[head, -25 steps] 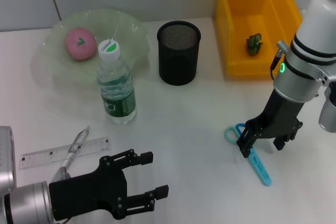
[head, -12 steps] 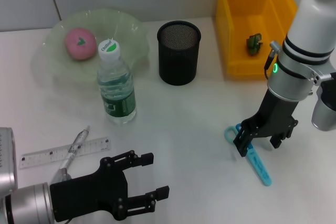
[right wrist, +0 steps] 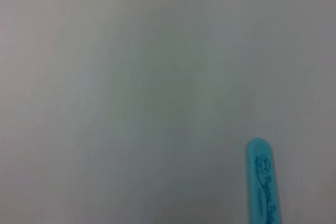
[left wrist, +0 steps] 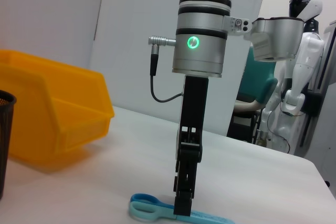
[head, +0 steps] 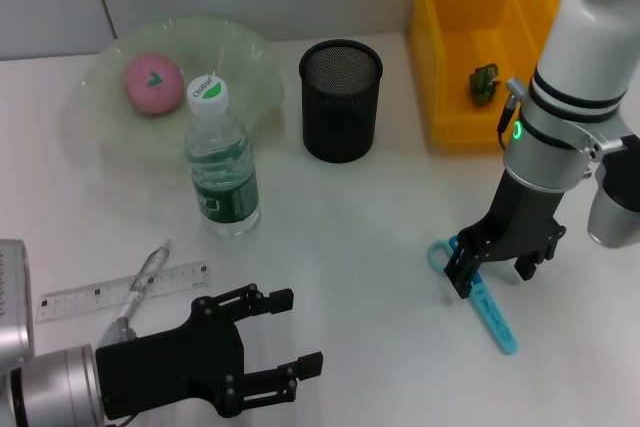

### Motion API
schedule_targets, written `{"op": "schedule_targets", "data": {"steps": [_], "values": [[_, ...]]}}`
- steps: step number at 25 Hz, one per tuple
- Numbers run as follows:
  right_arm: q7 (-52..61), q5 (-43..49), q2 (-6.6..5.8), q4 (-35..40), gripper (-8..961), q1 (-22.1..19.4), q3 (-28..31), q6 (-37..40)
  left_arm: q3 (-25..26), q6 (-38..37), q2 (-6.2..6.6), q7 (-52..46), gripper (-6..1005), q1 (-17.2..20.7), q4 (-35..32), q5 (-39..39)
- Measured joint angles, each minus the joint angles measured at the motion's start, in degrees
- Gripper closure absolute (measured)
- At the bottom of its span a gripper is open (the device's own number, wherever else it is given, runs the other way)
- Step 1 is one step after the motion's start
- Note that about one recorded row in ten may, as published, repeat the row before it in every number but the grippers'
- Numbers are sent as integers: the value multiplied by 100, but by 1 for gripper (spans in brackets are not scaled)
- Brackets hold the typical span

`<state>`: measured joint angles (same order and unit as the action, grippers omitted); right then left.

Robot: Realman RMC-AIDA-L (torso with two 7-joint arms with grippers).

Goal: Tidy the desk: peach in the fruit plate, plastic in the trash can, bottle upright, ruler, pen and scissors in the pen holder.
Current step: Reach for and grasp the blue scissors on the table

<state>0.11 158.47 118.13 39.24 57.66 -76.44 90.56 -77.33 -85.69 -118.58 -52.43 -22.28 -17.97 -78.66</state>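
The blue scissors [head: 478, 292] lie flat on the white desk [head: 380, 237], to the right, near the yellow bin [head: 480, 37]. The right gripper [head: 495, 272] is lowered onto them, fingers apart and straddling the handle end. The black mesh pen holder [head: 340, 99] stands farther off, at centre. The left gripper [head: 285, 332] is positioned low at near left, fingers spread, holding nothing.

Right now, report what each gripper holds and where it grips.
Left gripper is open and holds nothing. Right gripper is down over the blue scissors on the table, near the handle end; it is open and holds nothing.
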Motion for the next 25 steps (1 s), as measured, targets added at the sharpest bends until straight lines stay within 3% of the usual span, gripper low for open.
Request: {"op": "schedule_targets", "data": {"steps": [25], "values": [[131, -2, 24, -680, 147, 480, -237, -336, -9, 1, 28, -24, 214, -5, -45, 0]]}}
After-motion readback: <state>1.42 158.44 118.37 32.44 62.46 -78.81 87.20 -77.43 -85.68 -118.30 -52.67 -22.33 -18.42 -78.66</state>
